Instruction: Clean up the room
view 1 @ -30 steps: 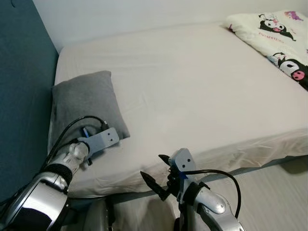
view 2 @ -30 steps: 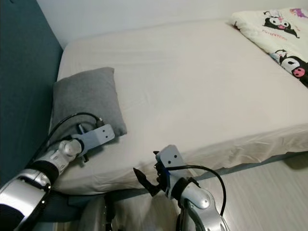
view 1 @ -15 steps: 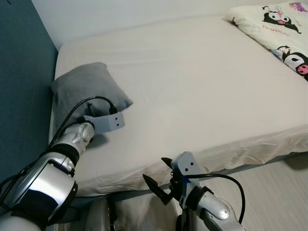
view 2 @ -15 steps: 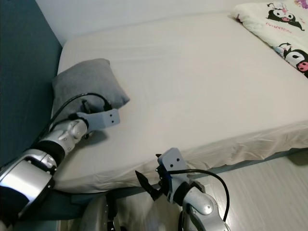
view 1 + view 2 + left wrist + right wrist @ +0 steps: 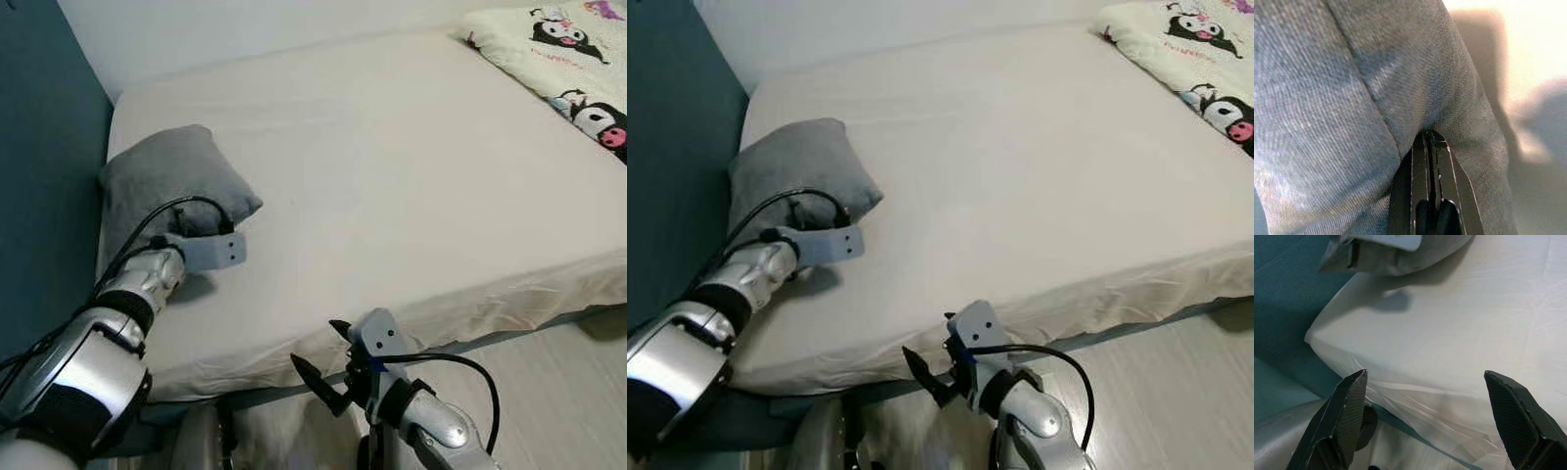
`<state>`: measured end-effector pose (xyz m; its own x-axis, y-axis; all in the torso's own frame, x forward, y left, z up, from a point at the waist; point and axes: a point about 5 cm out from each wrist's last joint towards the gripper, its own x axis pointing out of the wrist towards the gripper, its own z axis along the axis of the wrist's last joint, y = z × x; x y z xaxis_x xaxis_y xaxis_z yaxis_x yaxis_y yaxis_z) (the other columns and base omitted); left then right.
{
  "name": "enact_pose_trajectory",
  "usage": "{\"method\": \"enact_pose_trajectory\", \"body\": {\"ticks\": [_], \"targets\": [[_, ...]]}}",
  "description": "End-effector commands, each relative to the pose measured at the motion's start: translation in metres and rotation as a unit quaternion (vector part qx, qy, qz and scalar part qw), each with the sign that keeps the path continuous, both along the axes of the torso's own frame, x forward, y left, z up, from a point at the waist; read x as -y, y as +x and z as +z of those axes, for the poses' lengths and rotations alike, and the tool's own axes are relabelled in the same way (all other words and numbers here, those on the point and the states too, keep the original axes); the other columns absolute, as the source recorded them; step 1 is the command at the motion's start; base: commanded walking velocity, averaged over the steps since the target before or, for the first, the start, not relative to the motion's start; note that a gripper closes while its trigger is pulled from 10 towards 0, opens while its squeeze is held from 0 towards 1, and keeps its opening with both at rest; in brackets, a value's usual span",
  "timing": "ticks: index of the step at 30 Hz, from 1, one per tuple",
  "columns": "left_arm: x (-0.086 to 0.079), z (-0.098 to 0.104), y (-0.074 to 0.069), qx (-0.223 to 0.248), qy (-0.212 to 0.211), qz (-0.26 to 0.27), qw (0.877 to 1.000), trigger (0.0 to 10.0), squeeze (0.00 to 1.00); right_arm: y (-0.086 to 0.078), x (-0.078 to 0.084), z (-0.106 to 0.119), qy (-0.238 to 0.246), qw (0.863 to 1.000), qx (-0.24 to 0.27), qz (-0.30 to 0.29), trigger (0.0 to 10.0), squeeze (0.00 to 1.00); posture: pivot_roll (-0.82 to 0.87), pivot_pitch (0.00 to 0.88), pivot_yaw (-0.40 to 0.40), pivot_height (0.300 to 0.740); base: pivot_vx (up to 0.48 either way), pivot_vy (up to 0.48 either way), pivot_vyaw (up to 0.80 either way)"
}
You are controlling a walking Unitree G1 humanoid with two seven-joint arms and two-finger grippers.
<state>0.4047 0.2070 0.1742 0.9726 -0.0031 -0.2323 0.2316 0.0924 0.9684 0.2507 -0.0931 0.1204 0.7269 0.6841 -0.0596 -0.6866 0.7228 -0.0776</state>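
In the left eye view, a grey pillow (image 5: 171,191) lies near the left edge of the bed (image 5: 392,196), close to the teal wall (image 5: 44,176). Its long axis runs from the near edge of the bed toward the far end, and its near right corner juts out toward the middle of the mattress. The left gripper (image 5: 168,238) meets the pillow's near end, the arm reaching in from the lower left. The right gripper (image 5: 323,362) hangs low in front of the bed's near edge, well apart from the pillow. A cartoon-printed blanket (image 5: 573,69) covers the far right corner of the bed.

The right eye view shows the same layout, the pillow (image 5: 794,176) bunched up over the left gripper.

In the left wrist view, the two black fingers (image 5: 1422,191) are pressed together, pinching a fold of the pillow's grey fabric (image 5: 1342,98).

In the right wrist view, the fingers (image 5: 1342,416) are spread wide with nothing between them, facing the sheet at the bed's near corner (image 5: 1449,342).
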Motion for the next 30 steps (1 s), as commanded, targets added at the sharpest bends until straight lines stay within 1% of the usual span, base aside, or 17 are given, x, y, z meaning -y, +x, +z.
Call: {"method": "enact_pose_trajectory", "body": {"ticks": [1, 3, 6, 9, 10, 11, 12, 13, 14, 15, 16, 18, 19, 21, 26, 29, 30], "targets": [[-0.026, -0.012, -0.009, -0.025, 0.022, 0.031, 0.999, 0.0, 0.0, -0.004, -0.004, -0.004, -0.003, 1.0, -0.011, 0.01, 10.0, 0.0, -0.09, 0.391, 0.037, 0.582, 0.0, 0.0, 0.0], [-0.049, -0.025, -0.021, -0.047, 0.026, 0.056, 0.997, 0.0, 0.0, -0.002, -0.007, -0.003, -0.002, 1.0, -0.01, 0.018, 10.0, 0.0, -0.08, 0.385, 0.02, 0.582, 0.0, 0.0, 0.0], [-0.051, -0.03, -0.023, -0.052, 0.013, 0.056, 0.997, 0.0, 0.0, -0.001, -0.008, -0.003, -0.002, 1.0, -0.01, 0.021, 10.0, 0.0, -0.07, 0.381, 0.011, 0.582, 0.0, 0.0, 0.0], [-0.038, -0.039, -0.025, -0.074, -0.05, 0.03, 0.996, 1.7, 0.0, 0.001, -0.009, -0.004, -0.003, 1.0, -0.011, 0.025, 10.0, 0.0, -0.06, 0.378, 0.008, 0.582, 0.0, 0.0, 0.0], [-0.026, -0.046, -0.026, -0.095, -0.101, 0.011, 0.99, 3.4, 0.0, 0.003, -0.01, -0.004, -0.003, 1.0, -0.011, 0.025, 10.0, 0.0, -0.06, 0.373, 0.008, 0.582, 0.0, 0.0, 0.0], [-0.026, -0.046, -0.026, -0.095, -0.101, 0.011, 0.99, 3.4, 0.0, 0.003, -0.01, -0.004, -0.003, 1.0, -0.011, 0.025, 10.0, 0.0, -0.06, 0.373, 0.008, 0.582, 0.0, 0.0, 0.0], [-0.004, -0.056, -0.029, -0.135, -0.188, -0.033, 0.972, 3.5, 0.0, 0.005, -0.011, -0.003, -0.002, 1.0, -0.008, 0.025, 10.0, 0.0, -0.06, 0.37, 0.013, 0.582, 0.0, 0.0, 0.0], [-0.004, -0.056, -0.029, -0.135, -0.188, -0.033, 0.972, 3.5, 0.0, 0.005, -0.011, -0.003, -0.002, 1.0, -0.008, 0.025, 10.0, 0.0, -0.06, 0.37, 0.013, 0.582, 0.0, 0.0, 0.0], [0.005, -0.058, -0.031, -0.153, -0.237, -0.059, 0.958, 3.8, 0.0, 0.006, -0.011, -0.002, -0.001, 1.0, -0.007, 0.024, 10.0, 0.0, -0.06, 0.367, 0.016, 0.582, 0.0, 0.0, 0.0], [0.015, -0.058, -0.034, -0.176, -0.3, -0.09, 0.933, 2.7, 0.0, 0.007, -0.012, -0.002, 0.001, 1.0, -0.004, 0.022, 10.0, 0.0, -0.06, 0.365, 0.018, 0.582, 0.0, 0.0, 0.0], [0.015, -0.058, -0.034, -0.176, -0.3, -0.09, 0.933, 2.7, 0.0, 0.007, -0.012, -0.002, 0.001, 1.0, -0.004, 0.022, 10.0, 0.0, -0.06, 0.365, 0.018, 0.582, 0.0, 0.0, 0.0], [0.025, -0.056, -0.04, -0.202, -0.379, -0.142, 0.892, 2.3, 0.0, 0.009, -0.012, -0.002, 0.003, 1.0, -0.003, 0.02, 10.0, 0.0, -0.04, 0.36, 0.027, 0.582, 0.0, 0.0, 0.0], [0.025, -0.056, -0.04, -0.202, -0.379, -0.142, 0.892, 2.3, 0.0, 0.009, -0.012, -0.002, 0.003, 1.0, -0.003, 0.02, 10.0, 0.0, -0.04, 0.36, 0.027, 0.582, 0.0, 0.0, 0.0], [0.03, -0.051, -0.047, -0.198, -0.442, -0.176, 0.857, 0.6, 0.0, 0.011, -0.011, -0.002, 0.004, 1.0, -0.002, 0.015, 10.0, 0.0, -0.03, 0.356, 0.029, 0.582, 0.0, 0.0, 0.0], [0.023, -0.051, -0.067, -0.164, -0.499, -0.174, 0.833, 0.9, 0.0, 0.015, -0.012, -0.003, 0.007, 1.0, 0.002, 0.014, 10.0, 0.0, -0.01, 0.338, 0.032, 0.582, 0.0, 0.0, 0.0], [0.016, -0.053, -0.069, -0.145, -0.508, -0.153, 0.835, 1.8, 0.0, 0.017, -0.012, -0.003, 0.009, 1.0, 0.004, 0.012, 10.0, 0.0, 0.0, 0.329, 0.031, 0.582, 0.0, 0.0, 0.0], [0.005, -0.057, -0.07, -0.116, -0.506, -0.117, 0.847, 1.4, 0.0, 0.019, -0.012, -0.003, 0.01, 1.0, 0.006, 0.01, 10.0, 0.0, 0.01, 0.316, 0.028, 0.582, 0.0, 0.0, 0.0]]}}
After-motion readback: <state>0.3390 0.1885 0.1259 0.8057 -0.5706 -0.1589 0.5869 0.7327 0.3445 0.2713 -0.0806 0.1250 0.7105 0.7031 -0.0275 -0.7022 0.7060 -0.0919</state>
